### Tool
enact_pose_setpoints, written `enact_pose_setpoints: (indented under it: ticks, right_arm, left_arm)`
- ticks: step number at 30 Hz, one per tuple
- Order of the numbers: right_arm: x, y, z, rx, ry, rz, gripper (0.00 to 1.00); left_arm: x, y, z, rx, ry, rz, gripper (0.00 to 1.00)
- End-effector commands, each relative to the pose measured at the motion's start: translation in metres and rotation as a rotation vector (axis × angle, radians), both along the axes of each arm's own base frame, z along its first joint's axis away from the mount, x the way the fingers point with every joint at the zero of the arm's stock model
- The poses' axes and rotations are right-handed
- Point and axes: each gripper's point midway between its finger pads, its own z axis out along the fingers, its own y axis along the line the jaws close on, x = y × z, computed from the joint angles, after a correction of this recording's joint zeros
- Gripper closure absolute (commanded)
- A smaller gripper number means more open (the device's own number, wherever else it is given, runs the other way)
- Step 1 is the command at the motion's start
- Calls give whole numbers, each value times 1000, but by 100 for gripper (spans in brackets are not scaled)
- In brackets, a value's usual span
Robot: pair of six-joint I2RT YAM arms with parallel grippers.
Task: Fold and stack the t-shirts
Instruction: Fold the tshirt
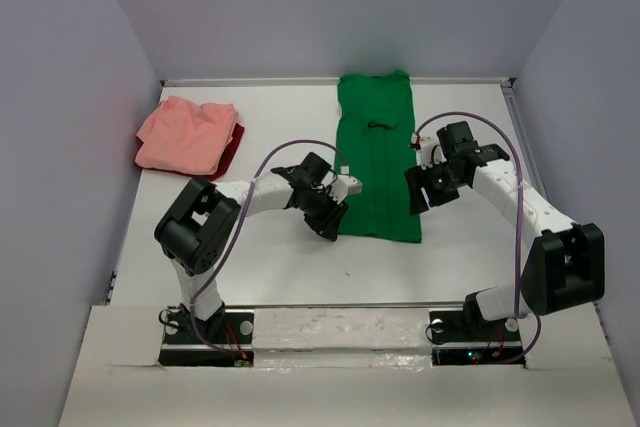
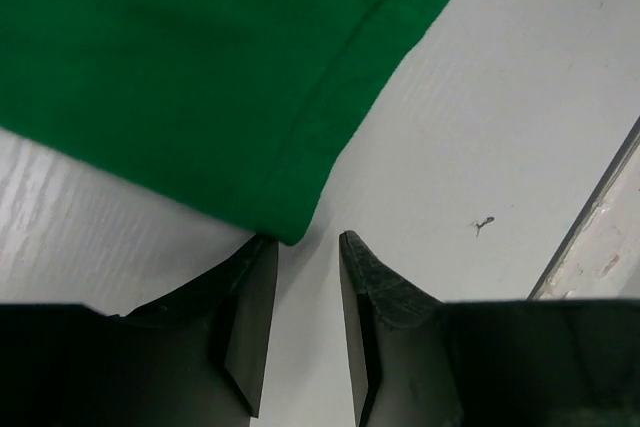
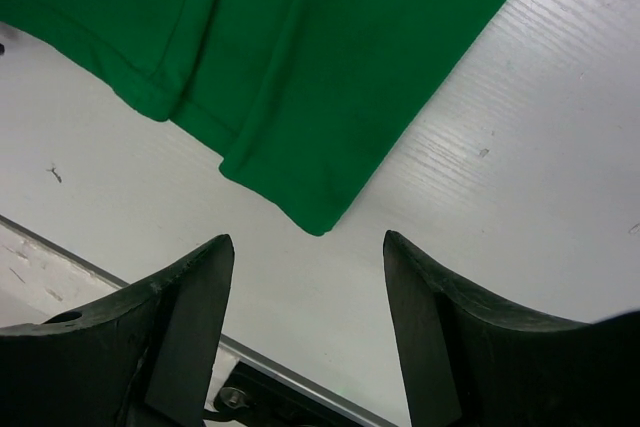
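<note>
My left hand (image 2: 305,242) slightly parted, right hand (image 3: 308,242) wide, both empty, I bracket the green t-shirt (image 1: 378,157) at 6 o'clock for folding.

White table (image 1: 280,267), matte top with faint wood-grain lines that show best in the wrist views, and a slight sheen in patches. A thin grey rim (image 1: 260,80) runs along the far edge. Plain pale lavender-grey walls close three sides: left wall (image 1: 60,147), back wall (image 1: 340,7), right wall (image 1: 590,97), all bare and meeting the table directly. At the near edge a light metal strip (image 1: 340,305) runs across. Below it is a white panel (image 1: 340,387) with a rough, uneven upper edge and glossy glare spots. There is a small dark scuff mark (image 1: 347,271) on the tabletop near the front. Light is even and diffuse, shadows soft, corners a bit dimmer.
</note>
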Motion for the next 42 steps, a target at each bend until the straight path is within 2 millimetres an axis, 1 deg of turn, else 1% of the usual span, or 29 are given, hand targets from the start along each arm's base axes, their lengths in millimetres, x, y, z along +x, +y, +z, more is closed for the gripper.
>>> enact_pose_setpoints:
  ticks: [1, 4, 8, 12, 14, 17, 18, 19, 21, 26, 30, 34, 38, 42]
  right_arm:
    - [3, -2, -1, -2, -7, -20, 33]
    - [3, -1, 0, 4, -9, -16, 33]
    - [2, -1, 3, 7, -18, -16, 33]
    - [2, -1, 3, 7, -19, -16, 33]
    - [2, -1, 3, 7, -18, -16, 33]
    - [3, -1, 1, 5, -13, -16, 33]
    - [2, -1, 1, 4, -12, -16, 33]
    - [2, -1, 1, 4, -12, -16, 33]
    - [3, -1, 1, 5, -13, -16, 33]
    - [3, -2, 2, 1, -17, -18, 32]
    - [3, -2, 1, 0, -14, -18, 32]
    - [3, -2, 0, 0, -11, -18, 32]
    - [3, -2, -2, -1, -2, -18, 32]
    - [3, -1, -3, 0, 2, -15, 32]
  left_arm:
    - [-12, -17, 6, 8, -17, -76, 58]
    - [-12, -18, -3, 44, -18, -78, 57]
    - [-8, -18, -6, 71, -27, -74, 57]
    - [-3, -12, -8, 112, -59, -59, 54]
    - [-1, -9, -6, 125, -76, -50, 52]
    - [-4, -8, 4, 106, -93, -88, 45]
    - [-7, -8, 6, 98, -91, -106, 40]
    - [-8, -7, 11, 90, -102, -123, 39]
    - [-11, -6, 14, 80, -100, -139, 39]
    - [-12, -3, 17, 85, -113, -146, 39]
    - [-13, -2, 17, 90, -104, -155, 43]
    - [-11, -1, 16, 94, -104, -154, 44]
    - [-3, 1, 16, 107, -110, -132, 44]
    - [11, 7, 21, 126, -119, -93, 46]
